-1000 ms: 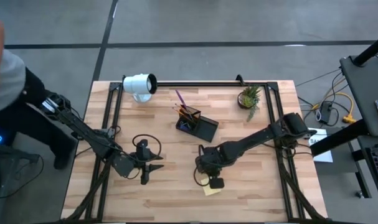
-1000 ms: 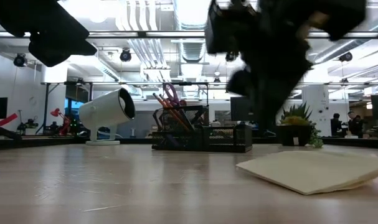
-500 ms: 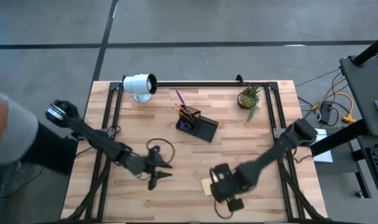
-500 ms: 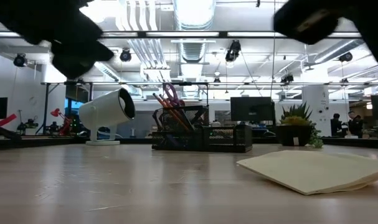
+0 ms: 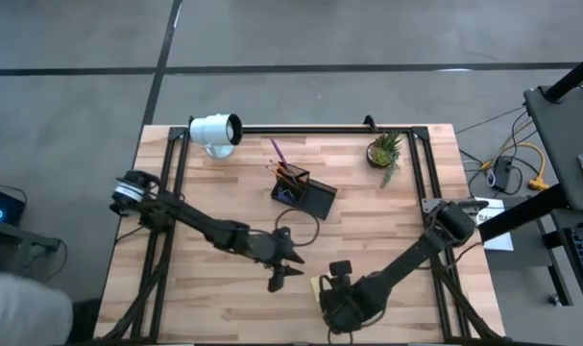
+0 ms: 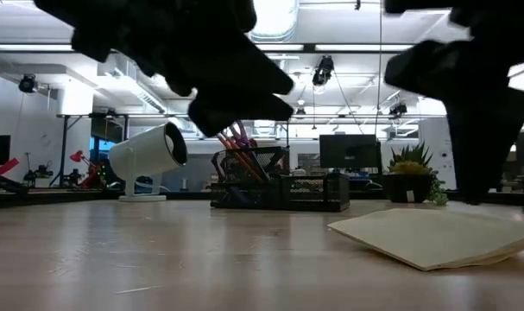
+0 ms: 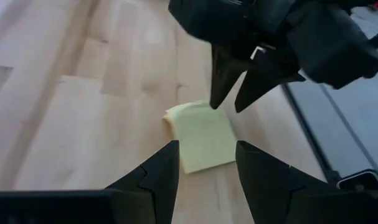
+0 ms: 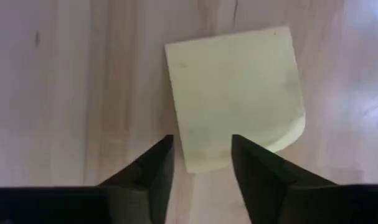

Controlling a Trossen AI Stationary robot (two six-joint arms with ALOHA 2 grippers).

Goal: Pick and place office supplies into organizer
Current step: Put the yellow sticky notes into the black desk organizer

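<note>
The yellow sticky-note pad lies flat on the wooden table near its front edge. My right gripper points steeply down over the pad's edge, open, fingers astride that edge; I cannot tell if they touch it. From the left, my left gripper points at the pad, open and short of it. The black organizer stands mid-table, with pens and purple-handled scissors upright in its holder.
A white lamp lies at the far left and a small potted plant at the far right. Black frame rails run along the far edge and the sides. A person's grey sleeve shows off the table's near-left corner.
My left gripper has swept toward the table's right edge and somewhat nearer, closing on the sticky pad. My right arm has swung toward the near edge and tipped steeper, its gripper ending over the pad. The pad has stayed where it was.
</note>
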